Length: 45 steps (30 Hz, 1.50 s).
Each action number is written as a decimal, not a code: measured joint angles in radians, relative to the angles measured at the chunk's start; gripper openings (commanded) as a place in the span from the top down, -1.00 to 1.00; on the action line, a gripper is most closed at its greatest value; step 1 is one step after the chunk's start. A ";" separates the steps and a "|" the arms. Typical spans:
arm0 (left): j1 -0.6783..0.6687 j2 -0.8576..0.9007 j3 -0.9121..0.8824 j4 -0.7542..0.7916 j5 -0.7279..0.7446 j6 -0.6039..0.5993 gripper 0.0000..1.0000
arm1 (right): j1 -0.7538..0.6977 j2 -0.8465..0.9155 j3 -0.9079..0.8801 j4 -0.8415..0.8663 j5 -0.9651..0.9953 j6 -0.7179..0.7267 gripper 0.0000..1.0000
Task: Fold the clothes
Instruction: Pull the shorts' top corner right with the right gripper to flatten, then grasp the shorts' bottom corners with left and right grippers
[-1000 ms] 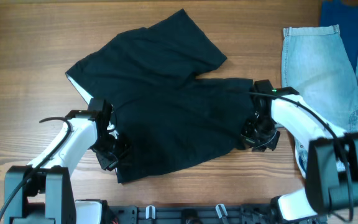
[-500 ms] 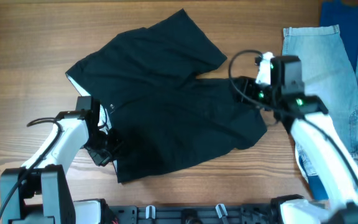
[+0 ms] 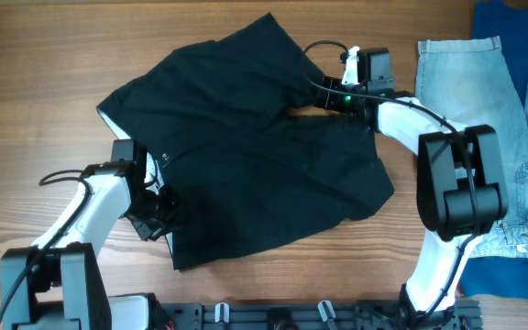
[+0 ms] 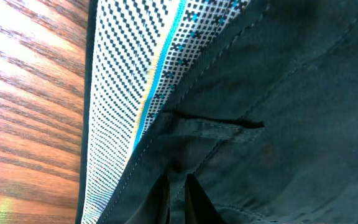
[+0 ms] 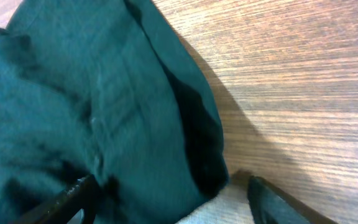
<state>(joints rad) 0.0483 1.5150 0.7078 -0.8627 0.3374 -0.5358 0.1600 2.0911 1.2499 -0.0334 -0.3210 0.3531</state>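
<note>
My left arm [image 3: 99,197] reaches forward from its base and bends at the elbow, with the wrist turned inward. The left gripper [image 4: 178,198] points down, its fingers drawn nearly together and empty over the clothes [image 4: 278,93]. My right arm [image 3: 456,183] rises at its base, then stretches far forward and across toward the middle (forearm nearly level, seen from overhead). The right gripper [image 5: 169,202] sits low, its fingers [image 5: 73,194] spread wide apart.

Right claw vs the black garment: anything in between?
Nothing visible. The right claw is open right over the black garment's hem, with bare table beside it. The pale denim garment lies off to the side, apart from both.
</note>
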 measured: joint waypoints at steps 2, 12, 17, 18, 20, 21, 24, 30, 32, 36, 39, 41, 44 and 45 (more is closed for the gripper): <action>0.000 0.000 0.000 0.002 0.000 0.000 0.80 | 0.000 0.005 0.000 0.035 0.000 0.018 0.92; 0.000 0.000 0.000 0.042 0.000 0.000 0.78 | -0.082 0.005 0.004 -0.010 0.089 0.178 0.92; 0.000 0.000 0.000 0.090 0.000 0.000 0.54 | -0.241 0.003 0.004 -0.012 0.060 0.205 0.47; 0.000 0.000 0.000 0.101 0.000 0.000 0.50 | -0.280 0.002 0.004 -0.012 0.043 0.203 0.24; 0.000 0.000 0.000 0.122 0.000 -0.003 0.44 | -0.305 -0.006 0.004 -0.029 -0.003 0.176 -0.04; 0.000 0.000 0.000 0.134 0.001 0.000 0.41 | -0.304 -0.017 0.005 -0.061 -0.024 0.161 -0.10; 0.000 0.000 0.000 0.154 0.011 0.002 0.26 | -0.293 -0.068 0.006 -0.171 -0.053 0.114 -0.17; 0.000 0.000 0.004 0.119 0.108 0.078 0.19 | -0.288 -0.336 0.013 -0.561 0.013 0.051 -0.26; 0.000 0.000 0.005 0.088 0.122 0.095 0.21 | -0.288 -0.419 0.018 -0.688 0.030 0.026 -0.26; 0.000 0.000 0.005 0.077 0.137 0.113 0.25 | -0.288 -0.452 0.016 -0.865 0.043 0.002 -0.25; 0.000 0.000 0.006 0.035 0.143 0.117 0.21 | -0.288 -0.452 0.015 -0.941 0.050 -0.012 -0.22; 0.000 0.000 0.006 -0.020 0.144 0.117 -0.04 | -0.288 -0.452 0.014 -1.023 0.061 -0.016 -0.23; 0.000 0.000 0.007 -0.124 0.151 0.101 -0.08 | -0.288 -0.452 0.013 -1.125 0.095 -0.011 -0.25; 0.000 0.000 0.007 -0.144 0.159 0.097 -0.07 | -0.288 -0.452 0.013 -1.146 0.106 -0.004 -0.25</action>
<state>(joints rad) 0.0479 1.5150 0.7147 -1.0065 0.4969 -0.4389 -0.1280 1.6394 1.2629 -1.1793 -0.2153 0.3489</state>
